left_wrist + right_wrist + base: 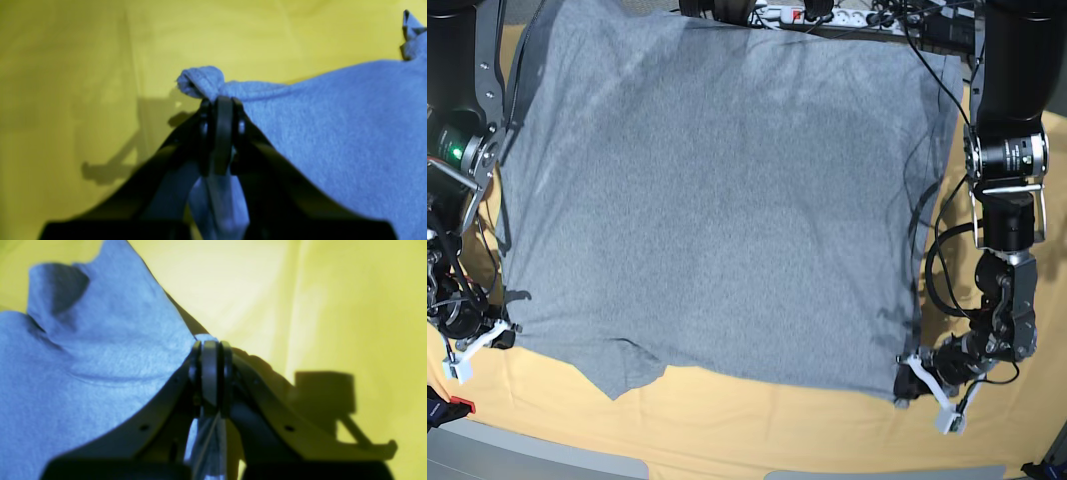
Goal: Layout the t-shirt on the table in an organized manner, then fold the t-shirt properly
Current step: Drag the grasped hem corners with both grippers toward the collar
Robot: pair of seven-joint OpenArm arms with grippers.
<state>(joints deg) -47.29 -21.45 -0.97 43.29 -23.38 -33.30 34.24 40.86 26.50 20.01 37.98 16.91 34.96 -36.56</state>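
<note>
on the left of the base view the right end effector sits low by the near left corner of the t-shirt, its jaws pressed together on a pinch of the grey fabric. the right wrist view shows this up close: the right end effector has its two dark fingers closed onto a thin fold of cloth, a small nub of grey poking out just past the tips, and more fabric hanging down between the finger arms. from there the t-shirt spreads away to the left of that view, with one raised crease near the top, and the yellow table lies bare to the right with the tool's shadow on it.

across the middle of the base view the shirt lies spread wide with its plain grey side up, covering most of the table; no lettering shows. its near edge is uneven, with a flap dipping toward the front left.

on the right of the base view the left end effector is at the near right corner of the shirt, likewise clamped on the cloth. in the left wrist view the left end effector grips a bunched knot of the t-shirt at its tips, fabric stretching off to the right over the table.
</note>
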